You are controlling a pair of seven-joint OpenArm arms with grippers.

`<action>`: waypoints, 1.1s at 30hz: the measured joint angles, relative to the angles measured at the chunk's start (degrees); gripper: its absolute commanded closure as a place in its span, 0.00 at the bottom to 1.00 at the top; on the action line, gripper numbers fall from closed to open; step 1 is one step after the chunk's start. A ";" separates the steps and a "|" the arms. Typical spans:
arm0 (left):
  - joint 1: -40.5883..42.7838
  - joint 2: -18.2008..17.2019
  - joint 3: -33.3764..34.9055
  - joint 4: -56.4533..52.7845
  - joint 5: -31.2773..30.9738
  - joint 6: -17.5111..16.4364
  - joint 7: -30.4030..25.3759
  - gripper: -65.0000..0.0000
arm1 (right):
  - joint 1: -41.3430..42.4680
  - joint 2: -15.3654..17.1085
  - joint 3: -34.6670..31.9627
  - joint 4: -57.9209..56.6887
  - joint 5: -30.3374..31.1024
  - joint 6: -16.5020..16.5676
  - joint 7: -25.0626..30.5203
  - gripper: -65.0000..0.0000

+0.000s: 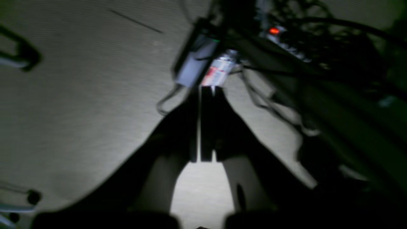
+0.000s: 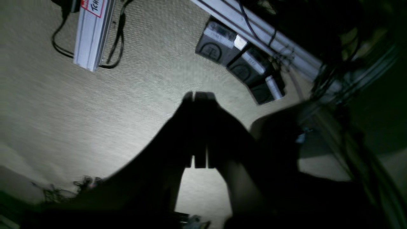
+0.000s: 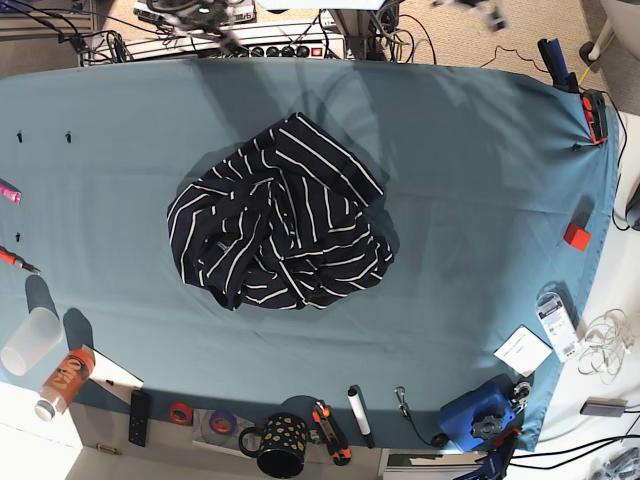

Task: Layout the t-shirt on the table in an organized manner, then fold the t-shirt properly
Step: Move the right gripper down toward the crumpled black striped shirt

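Observation:
The t-shirt (image 3: 280, 215), dark with thin white stripes, lies crumpled in a heap at the middle of the teal table (image 3: 480, 160). Both arms are off the table beyond its far edge and show only as blurred parts at the top of the base view. My left gripper (image 1: 206, 90) is shut and empty, pointing at beige carpet. My right gripper (image 2: 198, 95) is shut and empty too, also over carpet. Neither wrist view shows the shirt or the table.
Along the near edge stand a clear cup (image 3: 28, 340), a can (image 3: 62, 380), a dark mug (image 3: 282, 445), a marker (image 3: 357, 412) and a blue device (image 3: 475, 415). A red block (image 3: 576, 236) sits at the right edge. A power strip (image 1: 274, 31) and black boxes (image 2: 241, 63) lie on the floor.

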 measured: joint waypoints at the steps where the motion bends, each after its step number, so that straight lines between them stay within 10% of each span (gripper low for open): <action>1: 0.70 -0.48 0.02 0.87 -1.09 -0.02 0.50 1.00 | -1.18 1.27 0.00 2.14 1.53 -0.09 -0.70 1.00; 21: 27.56 -2.14 0.13 50.84 -30.23 -0.07 25.86 1.00 | -23.02 17.68 0.39 41.86 10.36 -0.13 -13.60 1.00; 33: 35.71 -2.21 0.28 74.64 -35.91 -0.13 41.68 1.00 | -38.84 17.90 22.62 71.71 18.47 0.00 -25.83 1.00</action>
